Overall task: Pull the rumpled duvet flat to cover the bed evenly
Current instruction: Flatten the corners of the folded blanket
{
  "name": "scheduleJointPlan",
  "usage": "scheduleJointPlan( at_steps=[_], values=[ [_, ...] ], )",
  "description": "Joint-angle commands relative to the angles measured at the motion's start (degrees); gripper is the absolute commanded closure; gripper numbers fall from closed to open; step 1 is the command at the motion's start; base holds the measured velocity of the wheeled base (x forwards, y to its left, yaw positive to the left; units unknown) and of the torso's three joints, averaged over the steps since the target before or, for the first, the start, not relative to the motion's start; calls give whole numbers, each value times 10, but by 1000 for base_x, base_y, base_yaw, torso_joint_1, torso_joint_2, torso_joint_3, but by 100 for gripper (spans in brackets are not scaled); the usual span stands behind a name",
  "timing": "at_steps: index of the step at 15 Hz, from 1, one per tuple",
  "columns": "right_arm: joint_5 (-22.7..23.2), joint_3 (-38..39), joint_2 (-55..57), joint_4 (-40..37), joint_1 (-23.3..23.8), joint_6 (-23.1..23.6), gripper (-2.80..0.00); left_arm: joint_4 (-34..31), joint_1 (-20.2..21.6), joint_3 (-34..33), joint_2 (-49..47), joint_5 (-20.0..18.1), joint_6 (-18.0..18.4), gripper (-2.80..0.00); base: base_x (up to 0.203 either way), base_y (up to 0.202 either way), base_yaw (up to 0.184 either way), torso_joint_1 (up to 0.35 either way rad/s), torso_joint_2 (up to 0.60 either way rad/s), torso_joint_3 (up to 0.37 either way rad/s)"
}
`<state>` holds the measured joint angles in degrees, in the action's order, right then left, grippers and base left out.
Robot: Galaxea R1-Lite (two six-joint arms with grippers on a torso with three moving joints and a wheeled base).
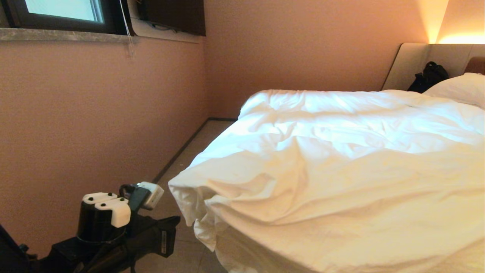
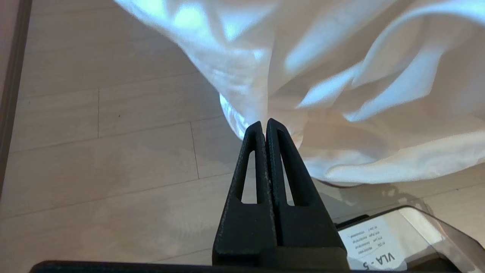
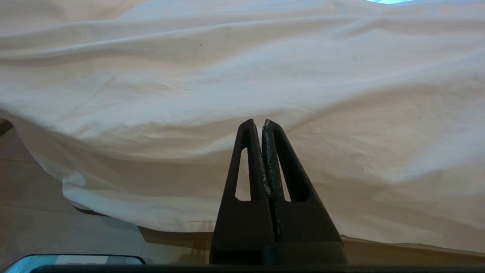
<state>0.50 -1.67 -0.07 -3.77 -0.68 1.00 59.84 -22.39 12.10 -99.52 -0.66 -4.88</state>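
Large puffy white cotton duvet (image 1: 341, 163) lies over the wide low bed (image 1: 413, 64), filling centre and right of the head frame. Surface creased, ridges running toward the lower-left corner. That corner (image 1: 189, 204) bunches and droops off the bed edge toward the pale wood-plank floor (image 1: 197, 140). White rectangular pillow (image 1: 460, 89) at upper right, a black bag (image 1: 430, 77) beside it against the beige padded headboard.

Left hand (image 2: 265, 123): fingers pressed together, nothing visibly between them. In its wrist view the tips sit right at the hanging folds of the drooping corner; touching or just short, cannot tell. In the head frame the arm's black body and white-capped wrist show, lower left, the fingers also seen.

Right hand (image 3: 257, 123): fingers also pressed together, empty, pointed at the duvet's side drape, which hangs down to the tan wooden base (image 3: 379, 246). Arm out of the head frame; looks parked.

Handling, as judgement:
- Soft, limp, bulky; light in a pinch but draggy when the whole sheet shifts.
- Cover cloth may slide over the filling, so grip a thick fold or the corner seam, not a thin skin of cotton.
- Best hold: the drooping lower-left corner. The hand must spread before it can take it.
- Pull low and steady, outward along the edge, to draw the ridges flat.
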Motion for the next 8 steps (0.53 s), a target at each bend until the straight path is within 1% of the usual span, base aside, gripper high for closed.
scheduleJointPlan(
  at_steps=[1, 8],
  values=[
    [0, 0, 1, 0, 0, 1, 0, 4, 0, 4, -4, 0, 0, 0, 0, 0, 0, 0, 0, 0],
    [0, 0, 1, 0, 0, 1, 0, 4, 0, 9, -12, -1, -2, 0, 0, 0, 0, 0, 0, 0]
  ],
)
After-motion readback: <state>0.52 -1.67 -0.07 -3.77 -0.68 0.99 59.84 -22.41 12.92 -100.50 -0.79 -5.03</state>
